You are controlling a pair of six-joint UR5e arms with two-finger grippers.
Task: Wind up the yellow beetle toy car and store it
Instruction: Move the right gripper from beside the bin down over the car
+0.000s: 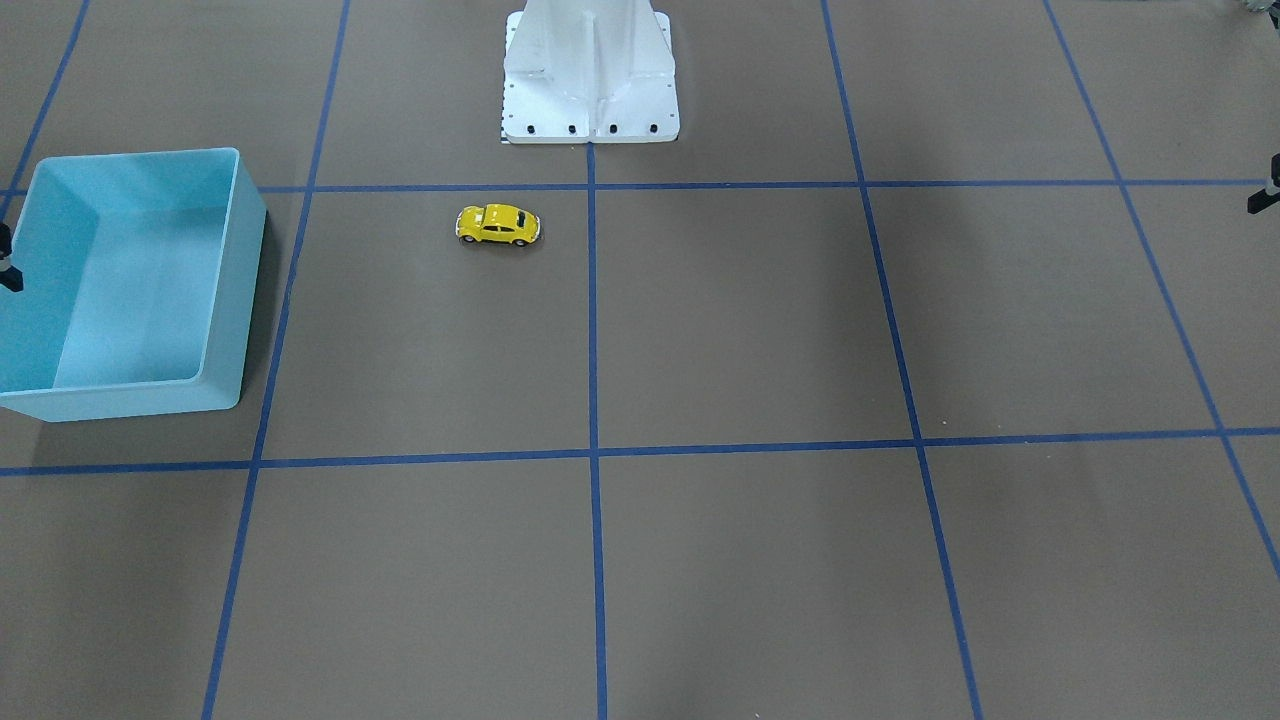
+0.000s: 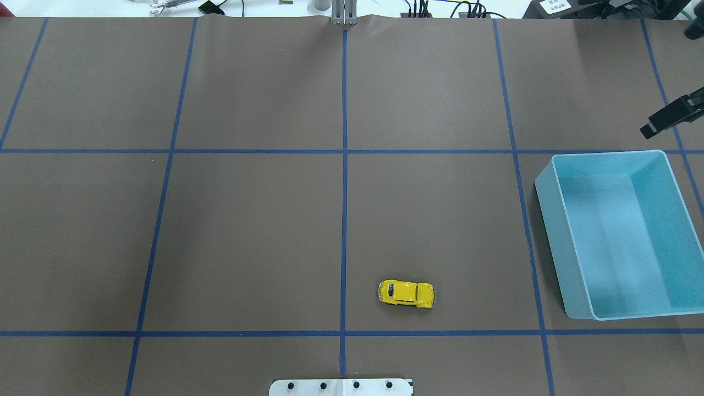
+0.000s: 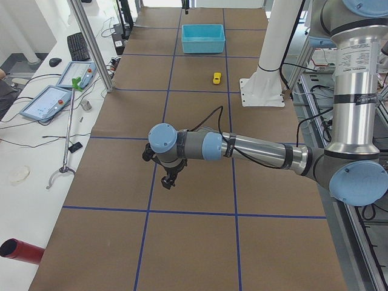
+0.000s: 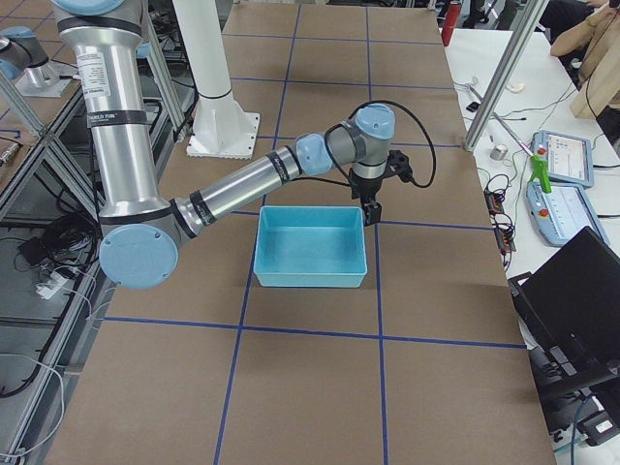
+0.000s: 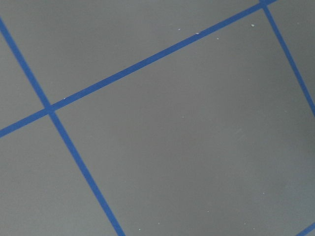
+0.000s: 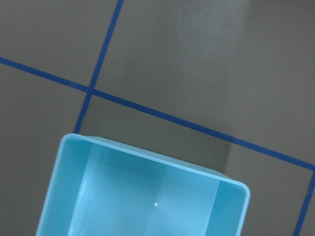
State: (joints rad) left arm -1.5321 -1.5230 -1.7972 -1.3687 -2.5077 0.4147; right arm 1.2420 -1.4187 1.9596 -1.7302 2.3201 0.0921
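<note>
Both grippers are cut off at frame edges, the right gripper (image 2: pixel 667 117) at the overhead view's right edge and the left gripper (image 1: pixel 1266 192) at the front-facing view's right edge, so jaw spacing is indeterminate, and the blue bin (image 1: pixel 236 280) is cropped at that view's left edge.

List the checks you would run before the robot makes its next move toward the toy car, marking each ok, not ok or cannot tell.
1. yellow beetle toy car upright on its wheels: ok.
2. Nothing touching or blocking the car: ok.
3. blue bin open and empty: ok.
4. A hand placed above the car: not ok. The right hand hangs by the bin's rim and the left hand is far down the table.
5. Right hand open: cannot tell.
6. Left hand open: cannot tell.
</note>
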